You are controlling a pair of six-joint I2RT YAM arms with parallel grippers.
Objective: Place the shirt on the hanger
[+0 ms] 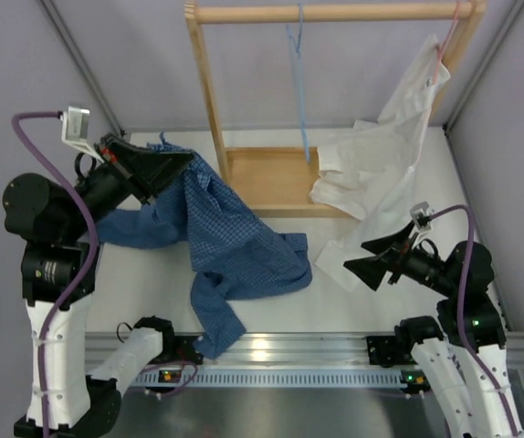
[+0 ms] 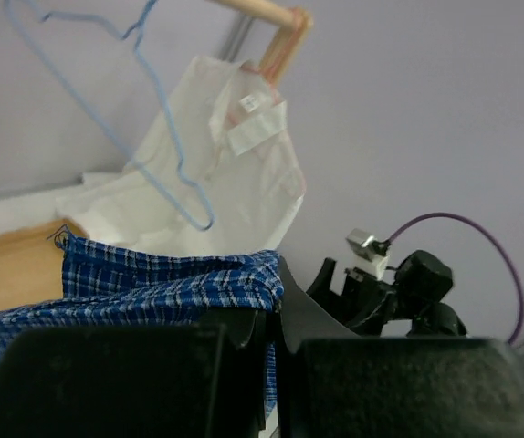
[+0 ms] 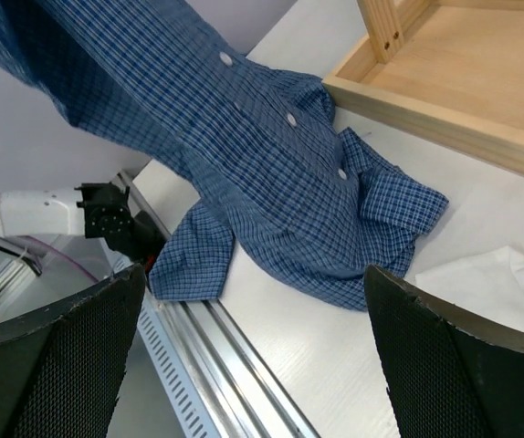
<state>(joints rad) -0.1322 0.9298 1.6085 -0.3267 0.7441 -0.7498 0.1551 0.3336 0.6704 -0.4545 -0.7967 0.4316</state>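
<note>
Blue checked cloth is what I have pinched: the left jaws are clamped on a bunched edge of the shirt [image 1: 235, 242] and hold that end up off the table [image 1: 152, 292], over its far left part. Which part of the garment they have, I cannot tell. From the grip the shirt hangs down and runs diagonally toward the near edge. Its bulk is heaped on the table between the two arms, and one end trails onto the metal rail [image 1: 280, 351] at the front. The hanger [image 1: 300, 87] hangs by its hook from the top bar of the wooden rack [image 1: 209, 100], beyond the left jaws and to their right, well apart from the held cloth. From above it shows edge-on as a thin line, while the left wrist camera sees its wire outline broadside, above the raised fabric. The white shirt [image 1: 381, 160] drapes from the rack's right corner, beside the hanger. The right jaws are spread wide and hold nothing. They point left at the heaped part of the shirt, the placket and buttons filling their view. I judge the left arm nearer the hanger, the right arm nearer the loose cloth.
</note>
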